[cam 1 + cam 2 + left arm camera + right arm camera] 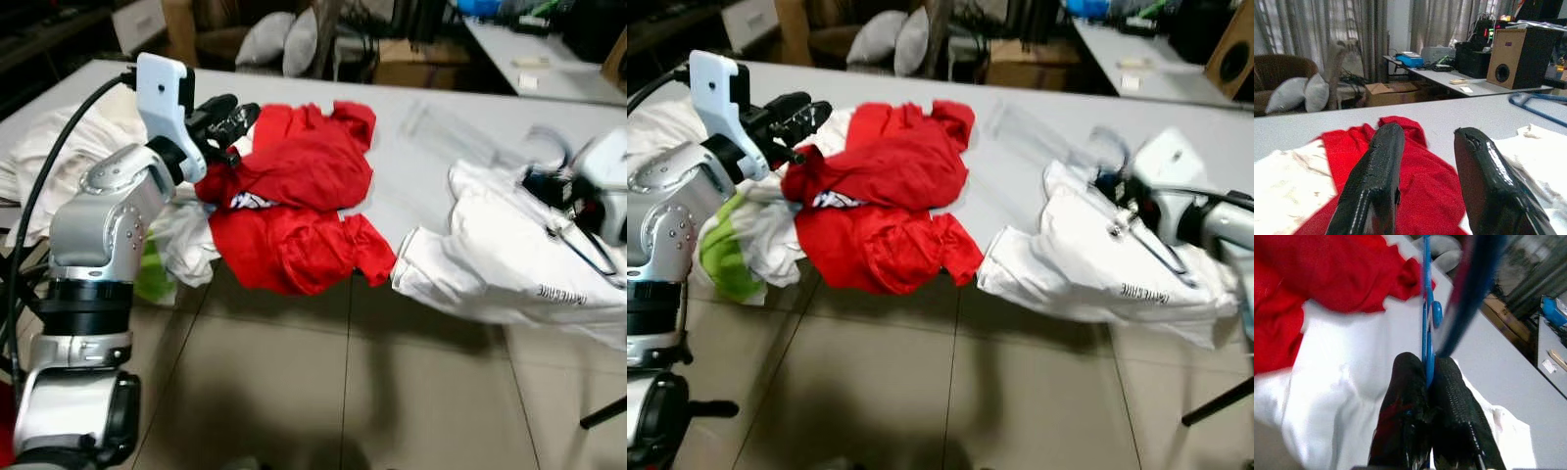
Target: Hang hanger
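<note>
Hanger (1426,308) handling is being governed by its build: a thin blue rod frame, judged light and stiff, with a smooth finish that is likely to slip or pivot in a narrow grip. The right claw (1426,377) is pinching one rod of it between closed fingers, above the white garment (1097,259) at the right of the worktop (411,147). In the left wrist view, part of the blue frame (1537,105) is showing over the white cloth at the right.

Hold point: the rod is sitting between the fingertips, so the frame is probably free to swing about that line. A hold nearer the junction below the hook would be giving better control, in this judgement. The hook end is blurred in the right wrist view and its position cannot be determined.

The left claw (230,122) is hovering over the red garment (294,206) at the left of the worktop, fingers apart and holding nothing.

Both garments are soft and loose. The white one is draping over the near edge of the worktop and may be snagging on the frame as it is being lifted clear.
</note>
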`<state>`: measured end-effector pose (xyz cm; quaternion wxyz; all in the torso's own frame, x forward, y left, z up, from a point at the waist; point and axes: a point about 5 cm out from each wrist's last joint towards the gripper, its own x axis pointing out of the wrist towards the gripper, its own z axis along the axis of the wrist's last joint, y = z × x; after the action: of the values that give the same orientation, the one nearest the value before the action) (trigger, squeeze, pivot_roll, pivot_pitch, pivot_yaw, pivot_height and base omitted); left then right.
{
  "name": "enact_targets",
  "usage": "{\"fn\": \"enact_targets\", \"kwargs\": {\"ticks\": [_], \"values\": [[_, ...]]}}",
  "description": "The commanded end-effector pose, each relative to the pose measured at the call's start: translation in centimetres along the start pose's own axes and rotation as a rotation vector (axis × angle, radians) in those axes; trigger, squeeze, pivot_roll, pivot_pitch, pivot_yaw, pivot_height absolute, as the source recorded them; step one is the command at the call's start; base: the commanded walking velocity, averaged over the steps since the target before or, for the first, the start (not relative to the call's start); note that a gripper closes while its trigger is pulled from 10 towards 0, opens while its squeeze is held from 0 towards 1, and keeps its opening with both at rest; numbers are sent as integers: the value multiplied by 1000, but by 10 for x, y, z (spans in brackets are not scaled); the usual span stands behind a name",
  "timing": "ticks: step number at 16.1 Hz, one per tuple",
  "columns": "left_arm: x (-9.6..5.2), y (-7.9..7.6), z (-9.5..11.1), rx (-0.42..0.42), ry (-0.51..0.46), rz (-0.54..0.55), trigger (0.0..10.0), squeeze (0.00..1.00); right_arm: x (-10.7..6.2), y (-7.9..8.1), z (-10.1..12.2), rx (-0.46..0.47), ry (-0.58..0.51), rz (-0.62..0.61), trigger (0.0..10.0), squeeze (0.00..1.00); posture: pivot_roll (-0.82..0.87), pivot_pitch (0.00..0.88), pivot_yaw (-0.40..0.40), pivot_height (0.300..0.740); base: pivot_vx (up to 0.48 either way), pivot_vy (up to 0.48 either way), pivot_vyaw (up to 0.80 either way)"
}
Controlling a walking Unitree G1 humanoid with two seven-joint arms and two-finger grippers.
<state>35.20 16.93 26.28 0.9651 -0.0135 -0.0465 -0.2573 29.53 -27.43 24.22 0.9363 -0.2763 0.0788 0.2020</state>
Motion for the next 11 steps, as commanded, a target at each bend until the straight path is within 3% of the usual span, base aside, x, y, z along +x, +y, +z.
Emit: {"fn": "enact_targets", "kwargs": {"ticks": [1,2,3,4,6,8,11], "values": [[4,-13,9,1,-49,-4,10000,0,-3,4,1,63,-14,-122,10000,0,-57,0,-5,740,0,0,0],[7,-31,-1,9,-74,-8,10000,0,-2,16,0,149,-34,-217,10000,0,-65,0,0,740,0,0,-675],[7,-38,-8,-7,-69,-2,10000,0,-2,22,0,175,-38,-238,10000,0,-75,0,3,740,0,0,-675],[4,-49,-45,-22,14,74,10000,0,0,50,-6,113,-23,-229,10000,0,-92,0,10,740,0,0,-706],[-8,-50,-77,71,54,170,10000,0,4,77,-14,145,-25,-241,10000,0,-108,0,10,740,0,0,-747],[-19,-51,-91,33,72,221,10000,0,2,90,-16,257,-61,-350,10000,0,-111,0,-5,740,0,0,-750],[-31,-52,-95,57,41,297,10000,0,-2,102,-16,379,-66,-347,10000,0,-107,0,-40,740,0,-246,-760]]}}
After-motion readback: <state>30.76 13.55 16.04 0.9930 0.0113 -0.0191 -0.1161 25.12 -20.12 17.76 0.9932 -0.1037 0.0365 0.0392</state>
